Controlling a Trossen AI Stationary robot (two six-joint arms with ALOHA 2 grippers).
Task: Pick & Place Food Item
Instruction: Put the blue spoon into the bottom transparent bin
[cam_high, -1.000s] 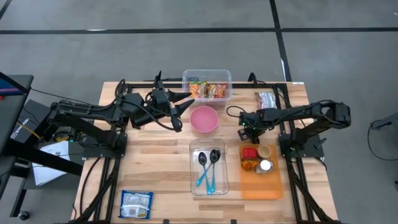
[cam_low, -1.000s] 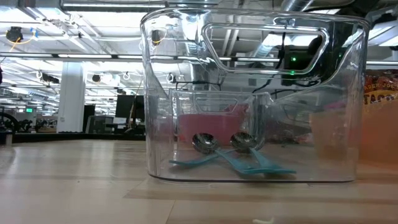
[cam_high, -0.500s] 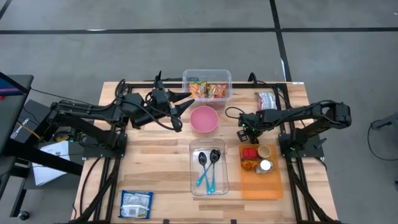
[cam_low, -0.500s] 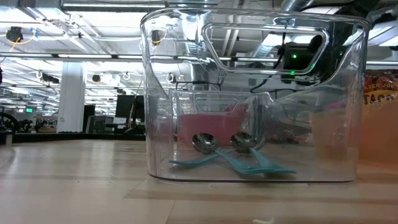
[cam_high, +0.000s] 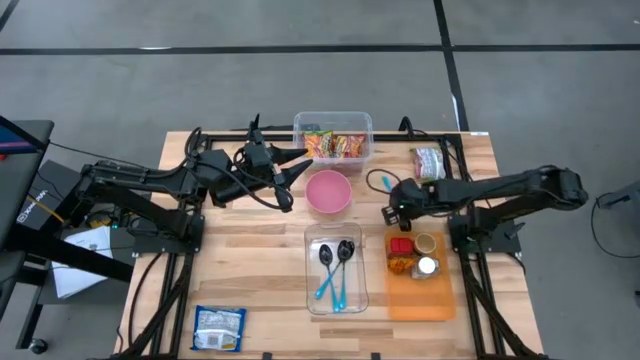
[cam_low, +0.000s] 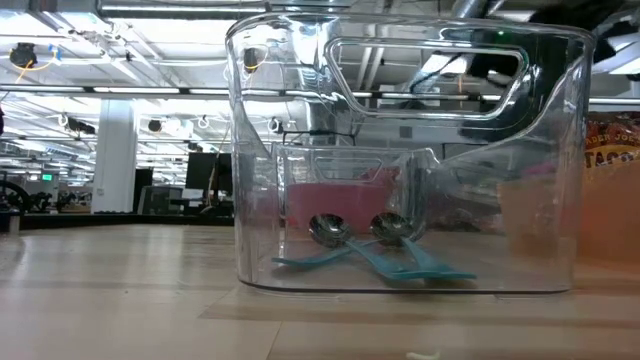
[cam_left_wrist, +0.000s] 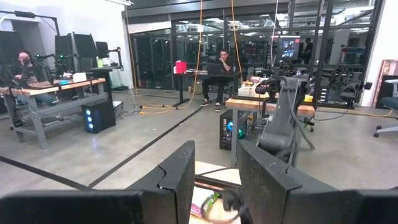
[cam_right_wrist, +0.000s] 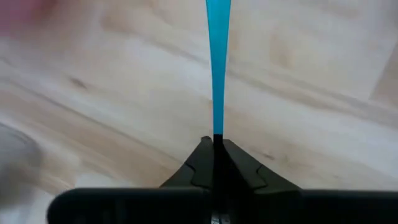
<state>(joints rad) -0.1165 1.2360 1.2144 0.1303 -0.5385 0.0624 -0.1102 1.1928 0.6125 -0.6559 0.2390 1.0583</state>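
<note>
A blue spoon (cam_right_wrist: 217, 62) shows edge-on in the right wrist view, with my right gripper (cam_right_wrist: 214, 138) shut on it. From above, that gripper (cam_high: 396, 208) stands right of the pink bowl (cam_high: 328, 192), with the spoon (cam_high: 383, 182) just beyond it. My left gripper (cam_high: 292, 170) hangs raised and level, left of the bowl. Its fingers (cam_left_wrist: 180, 177) stand open with nothing between them. Snack packets fill a clear tub (cam_high: 333, 140) at the far edge. One packet (cam_high: 428, 160) lies at the far right and another (cam_high: 218, 328) near the front left. My right gripper pinches the spoon's thin blue handle (cam_right_wrist: 217, 124) between its two fingertips. The fingers slant steeply down from the table's right side, and the handle runs straight on past them. The spoon's bowl end lies outside the wrist view, and I cannot tell whether it rests on the table.
A clear bin (cam_high: 336, 270) holding two more blue spoons stands at the middle front and fills the low view (cam_low: 400, 150). An orange tray (cam_high: 420, 295) with red items and small cups sits right of it. A blue packet lies at the front left.
My right gripper has risen a little and shifted slightly toward the table's far edge, tipping as the arm stretched out toward the right edge. In the low view its green light has climbed higher.
</note>
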